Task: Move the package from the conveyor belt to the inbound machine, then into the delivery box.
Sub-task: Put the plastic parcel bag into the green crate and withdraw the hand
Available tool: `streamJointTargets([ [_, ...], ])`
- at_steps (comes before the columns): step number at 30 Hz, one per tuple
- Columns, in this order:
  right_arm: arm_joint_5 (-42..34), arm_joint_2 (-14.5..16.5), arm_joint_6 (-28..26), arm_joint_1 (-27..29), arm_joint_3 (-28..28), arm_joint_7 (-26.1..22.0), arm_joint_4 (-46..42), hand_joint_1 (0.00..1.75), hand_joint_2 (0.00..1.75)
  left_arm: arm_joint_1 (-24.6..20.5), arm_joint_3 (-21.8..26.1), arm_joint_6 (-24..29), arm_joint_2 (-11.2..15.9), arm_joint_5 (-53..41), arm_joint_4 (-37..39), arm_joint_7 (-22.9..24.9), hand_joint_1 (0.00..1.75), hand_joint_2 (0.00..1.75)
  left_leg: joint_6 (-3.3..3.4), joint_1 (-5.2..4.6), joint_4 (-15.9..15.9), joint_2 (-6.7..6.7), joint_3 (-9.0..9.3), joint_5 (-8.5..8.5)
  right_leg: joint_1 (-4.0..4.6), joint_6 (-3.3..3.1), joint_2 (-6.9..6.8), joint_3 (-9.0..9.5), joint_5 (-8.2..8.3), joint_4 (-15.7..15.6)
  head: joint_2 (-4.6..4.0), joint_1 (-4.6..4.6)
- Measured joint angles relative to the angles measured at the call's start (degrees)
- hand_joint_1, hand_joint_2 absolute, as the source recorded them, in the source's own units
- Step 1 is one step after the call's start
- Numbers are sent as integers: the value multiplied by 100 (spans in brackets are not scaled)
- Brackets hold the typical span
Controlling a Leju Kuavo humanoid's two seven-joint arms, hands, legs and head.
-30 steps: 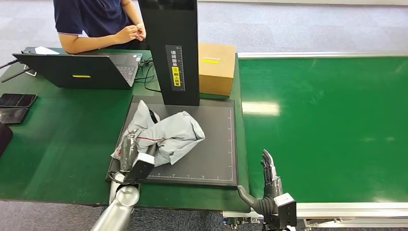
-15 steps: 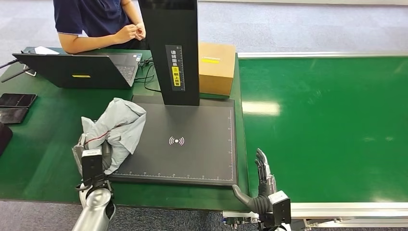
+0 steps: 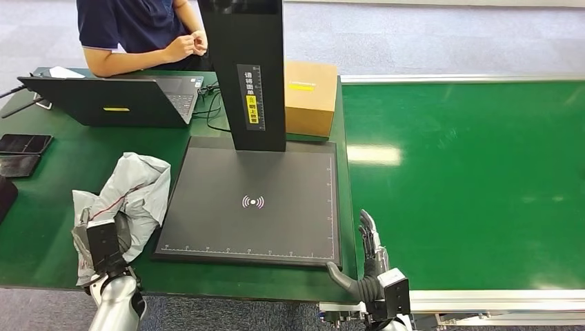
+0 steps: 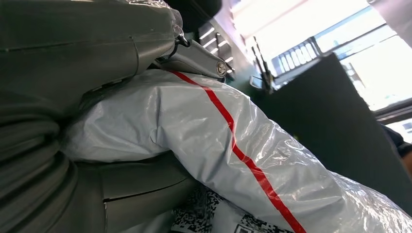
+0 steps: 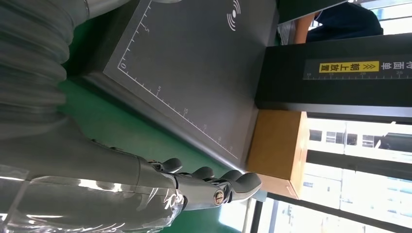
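The package [image 3: 134, 193] is a crumpled grey plastic mailer with a red stripe. My left hand [image 3: 103, 238] holds it above the green table, just left of the inbound machine's black scan plate [image 3: 255, 207]. In the left wrist view the package [image 4: 233, 145] fills the space against my left hand [image 4: 97, 111], with a printed label at its lower side. My right hand [image 3: 369, 258] stays open and empty beside the plate's near right corner, at the edge of the conveyor belt [image 3: 469, 179]. In the right wrist view my right hand [image 5: 194, 187] has its fingers straight.
The machine's black post [image 3: 245, 72] rises behind the plate. A cardboard box [image 3: 310, 96] stands beside it. A laptop [image 3: 114, 100] and dark phones [image 3: 24, 148] lie on the left of the table. A person [image 3: 138, 31] sits behind the laptop.
My left hand has carried the package off the scan plate, leftward and toward me, leaving the plate bare. My right hand has shifted slightly left.
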Motion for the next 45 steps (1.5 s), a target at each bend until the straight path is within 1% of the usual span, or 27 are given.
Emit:
streamJointTargets([
  [8, 22, 25, -50, 0, 1, 0, 18, 0, 175, -273, 406, 21, 108, 96, 705, -30, 175, 175, -2, 0, -1, 0, 7, -1, 1, -2, 1, 4, -1, 0, 0, 0],
  [15, 22, 30, -102, 12, 1, 0, 14, 0, 175, -517, 516, 101, 194, 124, 1172, -46, 175, 175, -4, 0, -1, 1, 19, -1, 1, -6, 1, 15, -2, 1, 0, 0],
  [21, 25, 37, -90, 37, 1, 0, 9, 0, 175, -686, 625, 303, 236, 137, 1448, -49, 175, 175, -6, 0, -3, 1, 27, -2, 4, -9, 2, 22, -2, 3, 0, 0],
  [24, 43, 57, -33, 41, 1, 0, 9, 0, 175, -781, 861, 334, 276, 86, 1589, -60, 175, 175, -10, 0, -4, 5, 31, -3, 7, -12, 5, 24, -2, 5, 0, 1],
  [26, 58, 70, 21, 37, 1, 0, 10, 0, 175, -856, 1149, 337, 307, 15, 1691, -64, 171, 175, -14, 0, -5, 8, 35, -5, 8, -16, 8, 25, -4, 8, 0, 1],
  [28, 65, 78, 45, 27, 1, 0, 13, 0, 175, -926, 1462, 337, 342, -30, 1796, -66, 95, 175, -18, 0, -5, 11, 39, -6, 8, -20, 11, 26, -6, 12, 0, 1],
  [30, 67, 81, 45, 14, 1, 0, 16, 0, 175, -979, 1714, 322, 382, -47, 1905, -68, 10, 175, -23, -1, -6, 12, 44, -6, 8, -22, 12, 26, -7, 13, 0, 0],
  [32, 75, 87, 41, 8, 1, 0, 18, 0, 175, -1001, 1854, 261, 407, -75, 1977, -69, 0, 175, -26, -1, -7, 12, 46, -6, 8, -25, 12, 26, -9, 13, 0, 0],
  [38, 133, 126, 48, 17, -4, 0, 11, 0, 175, -960, 1851, -105, 373, -185, 1981, -69, 0, 175, -29, -1, -7, 11, 49, -5, 9, -27, 12, 26, -10, 14, 0, -1],
  [42, 172, 150, 81, 40, -15, 0, -23, 0, 175, -754, 1579, -341, 210, -203, 1576, -64, 0, 175, -29, -1, -7, 11, 46, -4, 8, -27, 11, 24, -10, 13, 0, -1],
  [45, 188, 169, 81, 69, -25, 0, -63, 0, 175, -460, 1163, -481, 20, -256, 971, -61, 0, 175, -28, -1, -4, 10, 38, -5, 6, -25, 9, 20, -10, 12, 0, -1],
])
